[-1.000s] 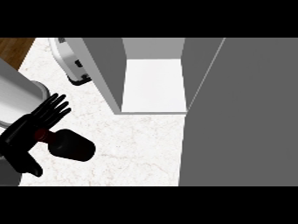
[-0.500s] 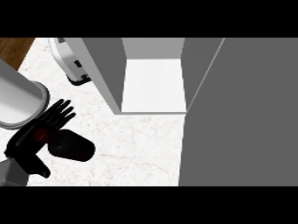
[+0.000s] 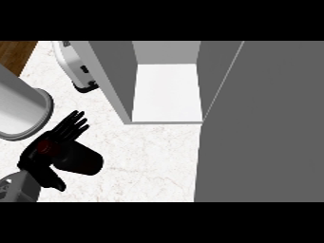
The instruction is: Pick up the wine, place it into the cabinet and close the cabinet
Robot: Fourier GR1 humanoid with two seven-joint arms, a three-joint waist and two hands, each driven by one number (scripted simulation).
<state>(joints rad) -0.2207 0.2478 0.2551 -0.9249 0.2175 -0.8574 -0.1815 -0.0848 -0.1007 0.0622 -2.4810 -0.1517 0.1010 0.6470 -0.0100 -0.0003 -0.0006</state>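
Left robot hand (image 3: 52, 154) low at the view's left, over the white marbled desk (image 3: 150, 152). Its fingers (image 3: 73, 124) fan out toward the cabinet, thumb pointing down toward the lower edge. The wine bottle (image 3: 77, 159), dark with a reddish tint near one end, lies on its side across the palm, between fingers and thumb; fingers look open and straight, not wrapped around it. Grey forearm (image 3: 14, 187) enters from the lower left corner.

Cabinet (image 3: 119, 76) stands open ahead; white inner shelf floor (image 3: 166, 92) visible between its 2 grey side walls. Large grey cabinet door (image 3: 270, 123) fills the right side of the view, swung outward.

Bottle well apart from the cabinet opening, to its lower left.

A white appliance (image 3: 77, 71) with dark details sits beside the cabinet's left wall. A big grey-white cylinder (image 3: 10, 107) crosses the left edge, just above the hand. Wood floor (image 3: 3, 54) at top left.
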